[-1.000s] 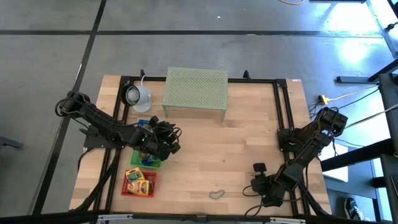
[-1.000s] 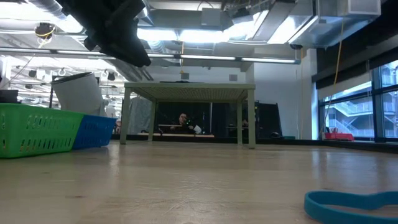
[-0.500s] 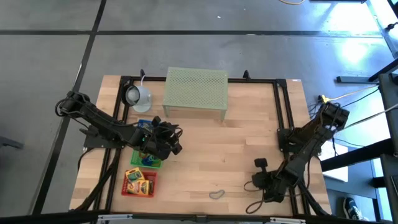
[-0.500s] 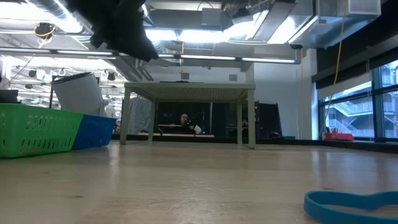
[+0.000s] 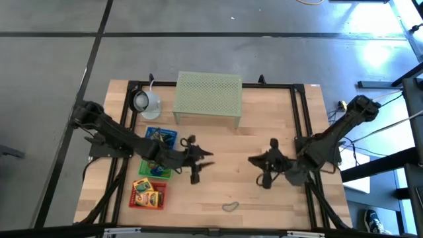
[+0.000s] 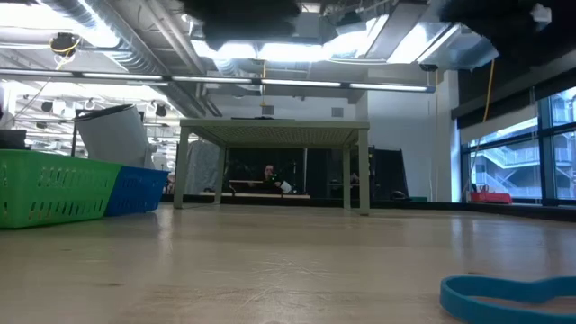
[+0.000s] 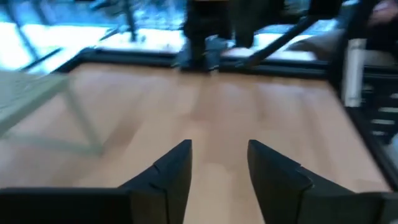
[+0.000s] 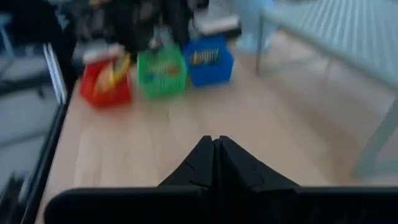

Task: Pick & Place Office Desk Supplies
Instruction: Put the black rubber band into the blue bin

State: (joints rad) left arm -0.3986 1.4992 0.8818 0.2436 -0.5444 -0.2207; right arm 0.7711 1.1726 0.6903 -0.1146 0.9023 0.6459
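One thin blue-grey loop (image 5: 229, 206) lies flat on the wood near the table's near edge; the low view shows the loop (image 6: 513, 295) at its lower right. Two yellow printed boxes (image 5: 147, 194) sit in a red basket (image 5: 135, 201). My left gripper (image 5: 201, 160) hovers over the bare table middle, right of the baskets, open (image 7: 219, 149) and empty. My right gripper (image 5: 253, 160) hovers facing it from the right, shut (image 8: 214, 142) and empty. Both are above and far from the loop.
A green basket (image 5: 153, 170) and a blue basket (image 5: 160, 135) stand in a row with the red one at the table's left. The pale green mesh stand (image 5: 207, 96) and a white round lamp-like object (image 5: 145, 101) sit at the far edge. Bare wood lies between the grippers.
My left gripper has moved from just right of the blue and green baskets toward the table's right, out over the bare middle. My right arm has swung from the near right corner toward the table's left and far side, up to the middle. The loop has stayed where it was.
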